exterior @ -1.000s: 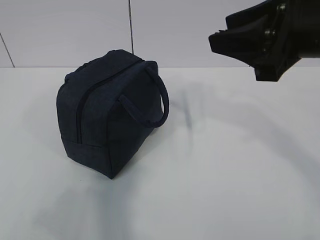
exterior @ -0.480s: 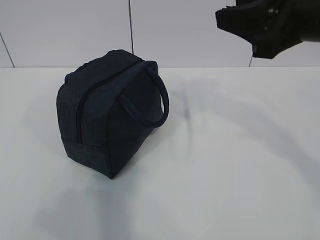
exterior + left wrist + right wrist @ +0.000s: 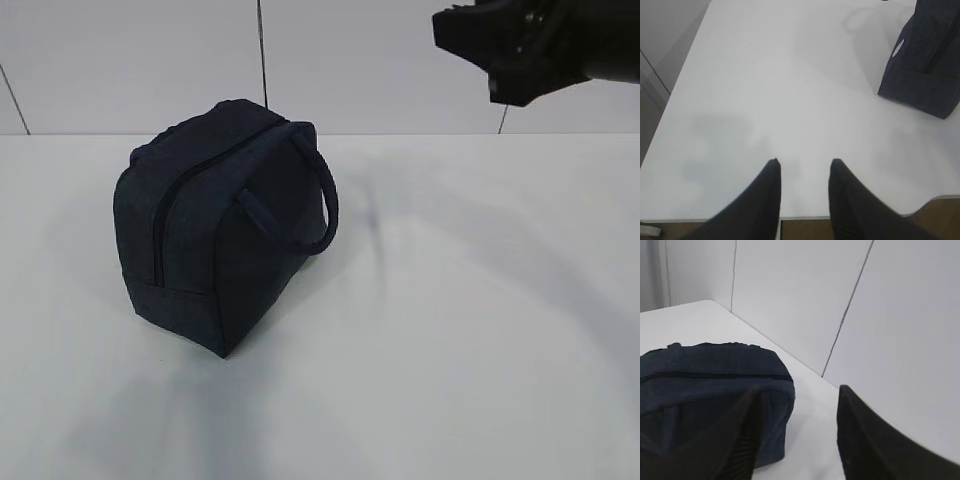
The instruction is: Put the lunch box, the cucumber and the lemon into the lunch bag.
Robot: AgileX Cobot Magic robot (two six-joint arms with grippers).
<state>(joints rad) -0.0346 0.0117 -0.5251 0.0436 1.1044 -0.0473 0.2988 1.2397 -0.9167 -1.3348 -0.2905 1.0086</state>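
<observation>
The dark navy lunch bag (image 3: 210, 230) stands on the white table, left of centre, with its zipper line (image 3: 158, 225) looking closed and one handle (image 3: 322, 205) hanging off its side. My right gripper (image 3: 450, 35) is high in the air at the upper right, well clear of the bag; in the right wrist view it (image 3: 800, 390) is open and empty, with the lunch bag (image 3: 705, 385) below it. My left gripper (image 3: 805, 162) is open and empty over the table's near edge, the lunch bag (image 3: 925, 65) far off to its upper right. The lunch box, cucumber and lemon are out of view.
The white table (image 3: 450, 330) stretches out to the right of and in front of the bag. A pale panelled wall (image 3: 350, 60) stands behind it. The table's front edge (image 3: 805, 218) and the brown floor show under my left gripper.
My right gripper has risen up and away from the table. The bag has not moved.
</observation>
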